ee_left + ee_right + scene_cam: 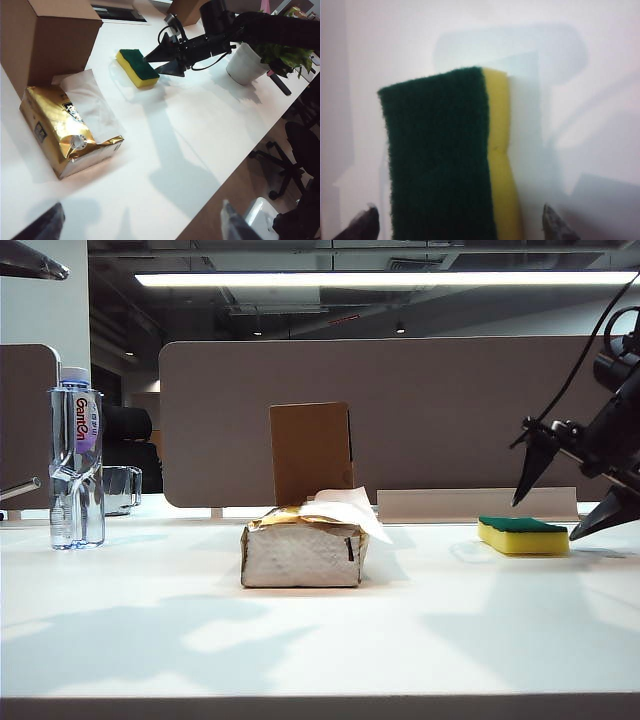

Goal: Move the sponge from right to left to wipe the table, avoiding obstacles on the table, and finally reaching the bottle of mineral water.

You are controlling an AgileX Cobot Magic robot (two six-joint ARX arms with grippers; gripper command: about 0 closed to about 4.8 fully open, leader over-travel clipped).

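Low table-edge exterior view; high left wrist view, both showing the sponge [523,536]; right wrist view seemingly just above it.

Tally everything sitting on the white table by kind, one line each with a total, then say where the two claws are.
Sponge: 1
Tissue pack: 1
Cardboard box: 2
Water bottle: 1
Glass container: 1
Plant pot: 1
Total: 7
Right claw open just above the sponge; left claw open, well away from it.
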